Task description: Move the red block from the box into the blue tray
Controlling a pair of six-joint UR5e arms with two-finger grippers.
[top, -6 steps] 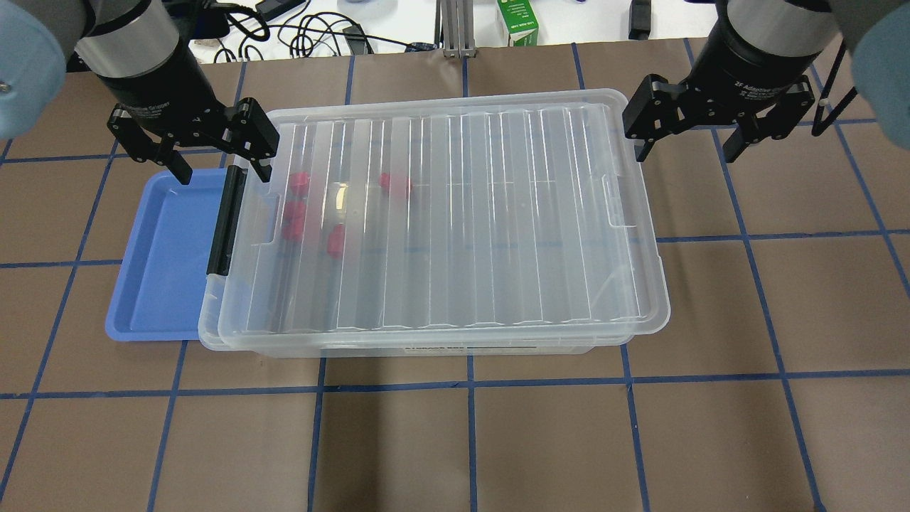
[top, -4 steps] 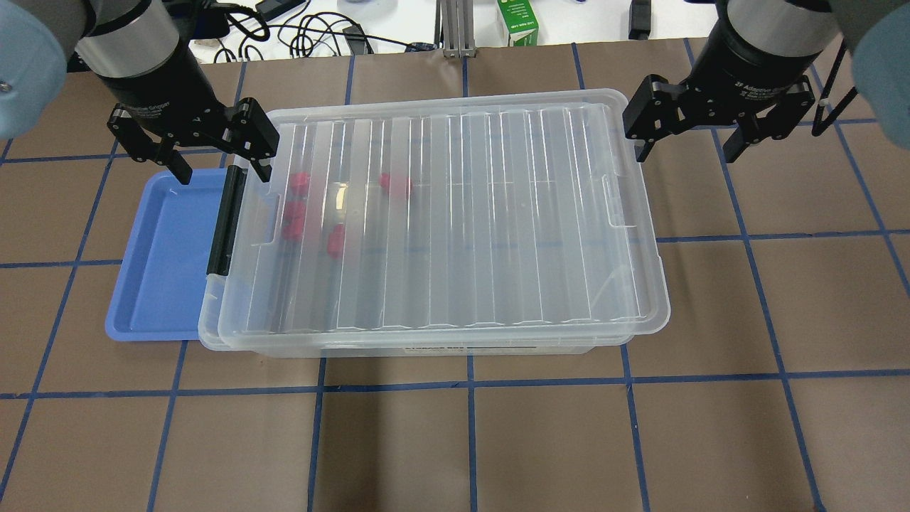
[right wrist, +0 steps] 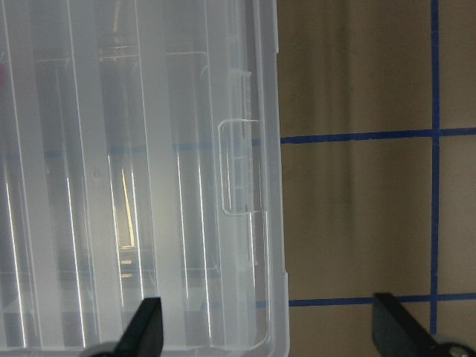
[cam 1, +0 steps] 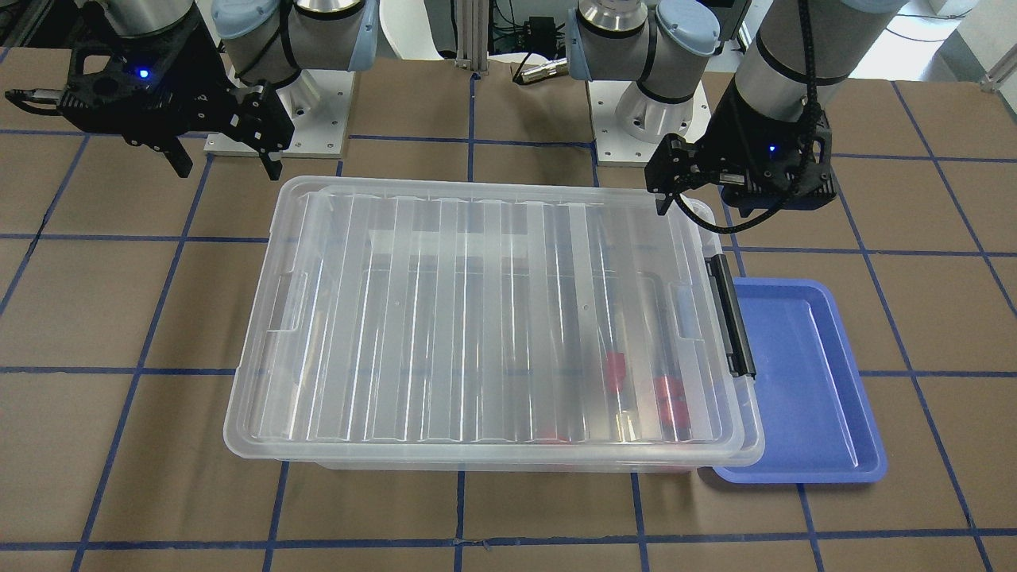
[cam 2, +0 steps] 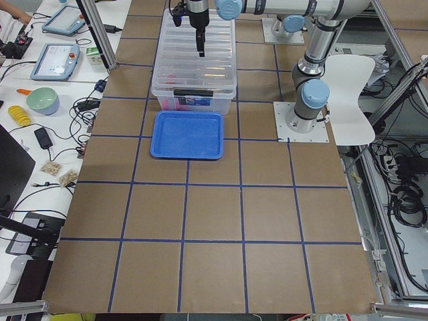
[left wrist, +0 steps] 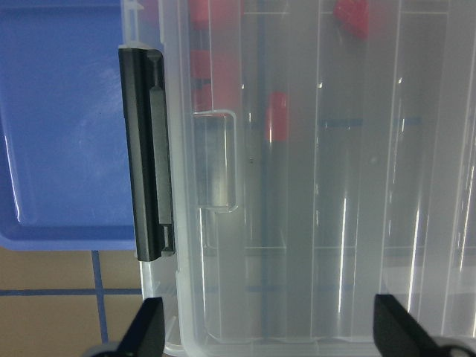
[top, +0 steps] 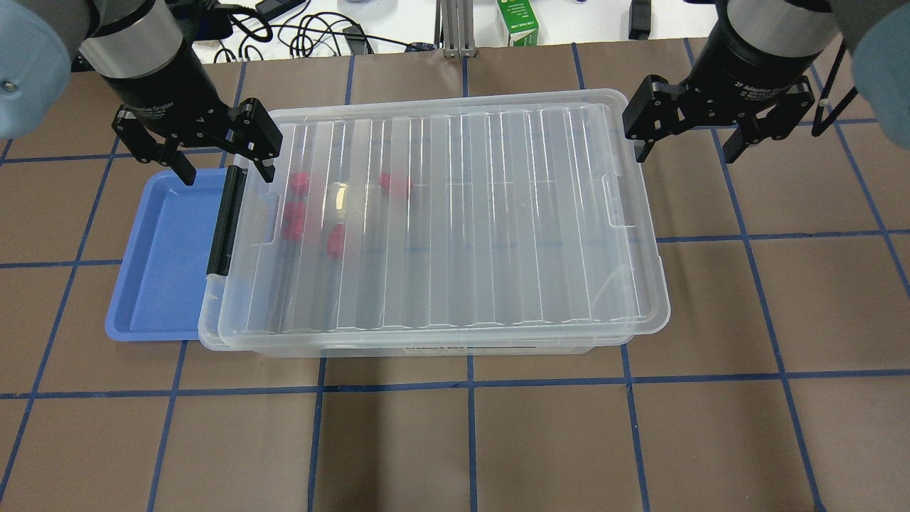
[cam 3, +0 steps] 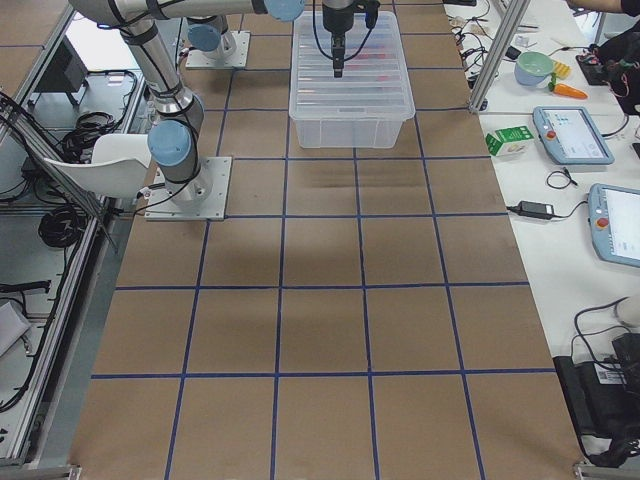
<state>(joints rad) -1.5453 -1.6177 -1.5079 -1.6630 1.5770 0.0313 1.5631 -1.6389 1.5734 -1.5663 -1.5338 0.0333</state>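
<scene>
Left gripper (top: pixel 227 175), jaws spread wide, hovers over the black latch (top: pixel 226 222) beneath it, likely readying to unclip the still-closed box (top: pixel 498 213).

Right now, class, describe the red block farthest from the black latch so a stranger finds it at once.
Find the big clear box, lid on, mid-table. At its end with the black latch, next to the blue tray, red blocks show through the lid. The red block wanted lies alone toward the box's middle, apart from the cluster hugging the latch end.
</scene>
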